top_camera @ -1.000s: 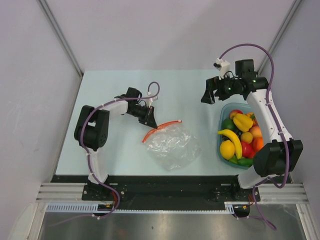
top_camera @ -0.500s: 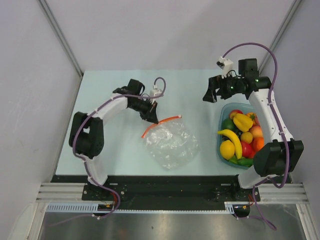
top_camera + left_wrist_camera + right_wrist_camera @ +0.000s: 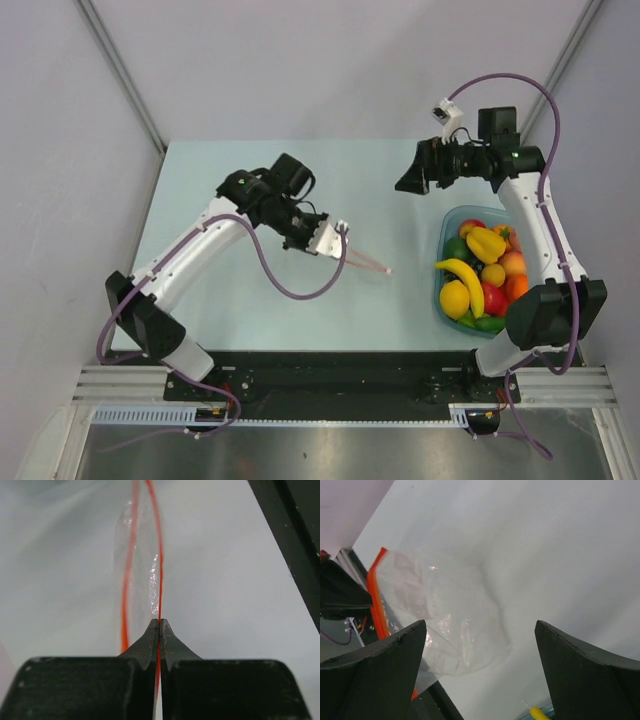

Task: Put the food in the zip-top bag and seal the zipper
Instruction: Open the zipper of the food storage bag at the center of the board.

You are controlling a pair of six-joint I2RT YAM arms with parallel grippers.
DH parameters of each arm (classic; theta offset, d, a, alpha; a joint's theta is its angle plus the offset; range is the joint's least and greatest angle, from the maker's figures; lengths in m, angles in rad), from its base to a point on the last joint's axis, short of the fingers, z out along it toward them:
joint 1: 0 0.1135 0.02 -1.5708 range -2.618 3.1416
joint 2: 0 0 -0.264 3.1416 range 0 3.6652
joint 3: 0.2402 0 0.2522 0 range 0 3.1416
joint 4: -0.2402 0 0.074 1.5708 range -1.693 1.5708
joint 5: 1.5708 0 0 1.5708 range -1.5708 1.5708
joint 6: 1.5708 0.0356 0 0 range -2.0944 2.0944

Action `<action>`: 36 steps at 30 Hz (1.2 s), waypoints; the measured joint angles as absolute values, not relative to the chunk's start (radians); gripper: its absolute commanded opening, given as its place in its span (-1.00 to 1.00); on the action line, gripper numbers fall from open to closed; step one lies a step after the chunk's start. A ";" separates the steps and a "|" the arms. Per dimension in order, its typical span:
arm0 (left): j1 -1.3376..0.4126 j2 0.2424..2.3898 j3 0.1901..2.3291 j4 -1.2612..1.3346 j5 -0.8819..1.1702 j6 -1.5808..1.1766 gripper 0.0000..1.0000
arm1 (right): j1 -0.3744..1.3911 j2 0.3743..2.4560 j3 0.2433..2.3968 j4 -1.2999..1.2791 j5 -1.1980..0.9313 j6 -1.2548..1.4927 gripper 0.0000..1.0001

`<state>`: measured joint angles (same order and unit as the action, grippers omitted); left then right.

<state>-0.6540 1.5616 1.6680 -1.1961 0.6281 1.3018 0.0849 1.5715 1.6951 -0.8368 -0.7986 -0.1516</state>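
You are facing the left arm point(image 3: 185, 250) stretching across the middle of the surface point(image 3: 200, 170), its lifted zip-top bag point(image 3: 368, 264) hanging near the tub point(image 3: 441, 235); the far-left corner is lying open.

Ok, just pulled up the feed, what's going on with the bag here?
The left gripper is shut on one side of the zipper, holding the zip-top bag hanging with its mouth slightly open. The right gripper is open and empty, above the table beyond the teal tub. The food sits in the tub; the bag looks empty.
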 measured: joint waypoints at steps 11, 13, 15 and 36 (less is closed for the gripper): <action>-0.709 1.601 1.643 -1.268 0.564 1.468 -1.00 | 0.345 1.565 1.587 -0.865 -0.842 -0.223 0.63; -0.709 1.602 1.647 -1.275 0.564 1.472 -0.99 | 0.386 1.565 1.586 -0.865 -0.839 -0.234 0.61; -0.709 1.605 1.657 -1.283 0.564 1.475 -1.00 | 0.415 1.564 1.586 -0.865 -0.835 -0.239 0.57; -0.709 1.610 1.695 -1.304 0.592 1.464 -1.00 | 0.599 1.637 1.598 -0.843 -0.619 -0.265 0.23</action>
<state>-0.7094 1.6100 1.6947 -1.3041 0.5922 1.4635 0.5995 1.6375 1.5978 -0.8433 -0.6193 -0.2649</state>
